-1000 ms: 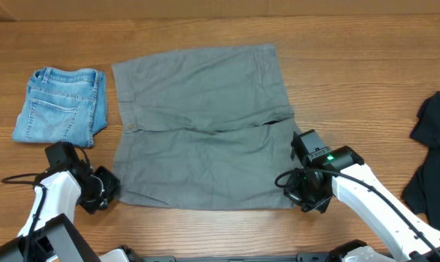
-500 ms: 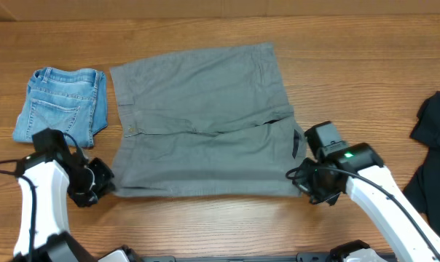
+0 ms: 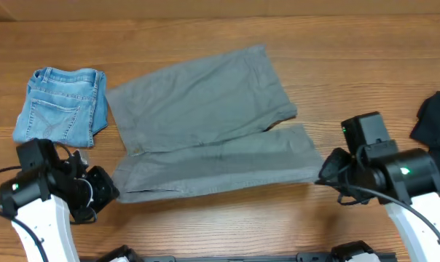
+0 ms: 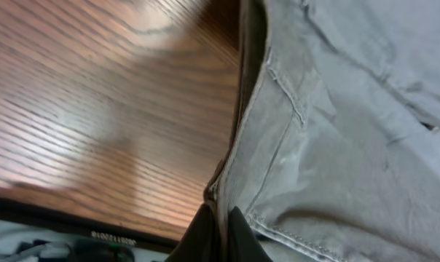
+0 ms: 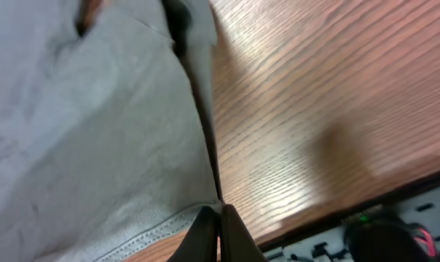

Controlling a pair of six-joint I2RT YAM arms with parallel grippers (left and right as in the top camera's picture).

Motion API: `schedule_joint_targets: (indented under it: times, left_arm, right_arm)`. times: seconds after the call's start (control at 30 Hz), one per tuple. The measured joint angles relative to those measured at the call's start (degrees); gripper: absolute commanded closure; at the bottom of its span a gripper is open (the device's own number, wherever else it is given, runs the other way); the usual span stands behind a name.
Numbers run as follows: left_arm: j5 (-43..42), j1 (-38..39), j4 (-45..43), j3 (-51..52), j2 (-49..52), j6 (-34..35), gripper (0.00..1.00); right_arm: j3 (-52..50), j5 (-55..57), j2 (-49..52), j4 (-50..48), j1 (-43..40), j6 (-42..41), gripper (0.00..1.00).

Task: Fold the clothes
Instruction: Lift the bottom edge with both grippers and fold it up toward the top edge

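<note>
The wooden table (image 3: 205, 233) fills the overhead view, covered in part near the front by my left arm (image 3: 38, 218) and my right arm (image 3: 417, 182). At its middle lie the grey shorts (image 3: 205, 109), spread wide and skewed. The far part is flat on the wood and the near strip is drawn taut between my two grippers. Which end carries the waistband is hard to make out from above; a seam and a stitched hem show clearly only in the wrist views.

At the right edge of the overhead view a black garment (image 3: 437, 116) is cut off by the frame and partly covered by my right arm, so its shape cannot be told. On the left the denim shorts (image 3: 60, 105) lie folded with a back pocket up, near the grey shorts but not touching them.

My left gripper (image 3: 112, 191) stands at the near left corner of the grey shorts, its fingers (image 4: 199, 234) pressed together with the edge of the cloth pinched between them. Only their tips show, at the bottom edge of the wrist view. My right gripper (image 3: 326, 172) grips the near right corner the same way, fingers (image 5: 202, 234) clamped on the hem and likewise cut off below. From above, both pinch points show beside the gripper bodies.
</note>
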State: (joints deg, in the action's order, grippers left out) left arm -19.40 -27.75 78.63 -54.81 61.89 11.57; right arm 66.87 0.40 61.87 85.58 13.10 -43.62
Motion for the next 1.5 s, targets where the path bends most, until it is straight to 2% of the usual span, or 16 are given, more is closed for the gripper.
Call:
schedule_joint_targets:
  times: [0.17,0.37,0.5,0.77,1.03,1.3,1.5]
  left_arm:
    - [-1.3,0.0,2.6,0.0,-4.3,-0.4,0.92]
    - [-1.4,0.0,-1.4,-0.1,-5.0,-0.8,0.92]
    - [-1.3,0.0,-9.4,-0.1,-4.3,1.2,0.93]
    - [-1.3,0.7,-32.8,-0.4,1.1,3.0,0.91]
    - [-0.7,3.6,-46.2,-0.4,10.2,3.0,0.91]
    - [-0.2,5.2,-58.8,-0.5,20.4,3.1,0.9]
    - [0.3,5.3,-63.7,-0.6,25.4,3.1,0.88]
  right_arm:
    - [5.3,1.2,-0.4,2.9,0.0,0.2,0.96]
    - [6.2,1.3,0.3,-8.6,0.0,0.2,0.96]
    - [6.4,0.7,4.6,-21.0,0.0,0.2,0.96]
    - [6.5,-2.1,20.6,-44.0,0.2,0.4,0.96]
    - [6.5,-3.0,28.9,-60.6,-0.4,0.3,0.95]
    - [6.5,-3.2,33.2,-70.4,-0.4,0.4,0.95]
    - [6.5,-2.9,39.9,-71.8,-0.4,0.3,0.92]
